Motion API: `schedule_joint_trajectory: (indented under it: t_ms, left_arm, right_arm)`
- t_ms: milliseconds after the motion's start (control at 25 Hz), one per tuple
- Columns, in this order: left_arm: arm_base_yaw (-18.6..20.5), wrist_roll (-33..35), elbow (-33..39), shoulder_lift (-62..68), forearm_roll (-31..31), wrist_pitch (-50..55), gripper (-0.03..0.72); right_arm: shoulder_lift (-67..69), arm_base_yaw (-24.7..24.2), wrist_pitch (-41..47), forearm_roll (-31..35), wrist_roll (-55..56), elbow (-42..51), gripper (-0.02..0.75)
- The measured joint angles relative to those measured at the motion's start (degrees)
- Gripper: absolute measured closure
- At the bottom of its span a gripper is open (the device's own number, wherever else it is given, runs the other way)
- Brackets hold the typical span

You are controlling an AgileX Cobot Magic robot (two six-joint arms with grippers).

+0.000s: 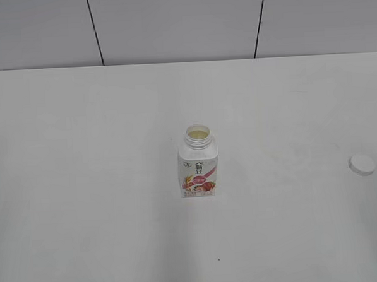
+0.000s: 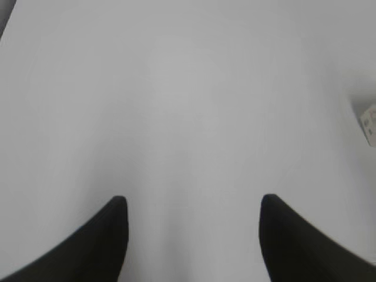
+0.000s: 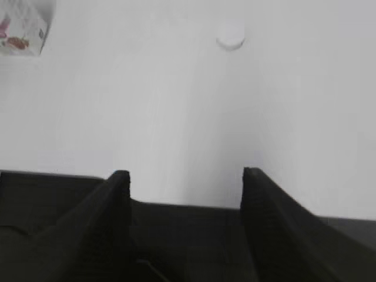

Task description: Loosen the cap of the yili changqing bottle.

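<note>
No text can be read with certainty. On the bottle [image 1: 199, 169] a pink-red label [image 1: 199, 181] with a small dark logo above it is seen, but its characters are too small to be made out. Small print on the bottle's edge in the left wrist view is blurred.

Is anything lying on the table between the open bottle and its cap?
Nothing: in the exterior view only bare table separates the yili changqing bottle from the cap.
</note>
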Motion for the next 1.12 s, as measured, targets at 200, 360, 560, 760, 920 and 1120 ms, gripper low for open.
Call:
schedule_joint_trajectory:
  t_ms: [200, 360, 560, 760, 920, 1120]
  left_arm:
    - [0.0, 0.04, 1.58, -4.49, 0.0, -2.03, 0.249]
    - [0.0, 0.22, 1.58, -6.04, -0.06, -2.08, 0.249]
    - [0.0, 5.8, 3.31, -10.74, -6.51, 0.51, 0.249]
    - [0.0, 9.61, 3.36, -14.18, -9.56, 0.64, 0.249]
    - [0.0, 10.06, 3.36, -14.18, -9.74, 0.64, 0.249]
    - [0.0, 10.06, 3.36, -14.23, -9.92, 0.64, 0.249]
  right_arm:
    - [-11.17, 0.0, -0.47, -0.46, -0.18, 0.0, 0.265]
    - [-13.8, 0.0, -0.47, -1.9, 0.0, 0.29, 0.265]
    - [-13.8, 0.0, -0.55, -2.73, 0.29, 0.49, 0.265]
    - [-13.8, 0.0, -3.62, -2.71, 0.45, 2.12, 0.265]
    - [-13.8, 0.0, -4.5, -2.79, 0.45, 2.51, 0.265]
    - [-13.8, 0.0, -4.78, -2.84, 0.48, 2.51, 0.265]
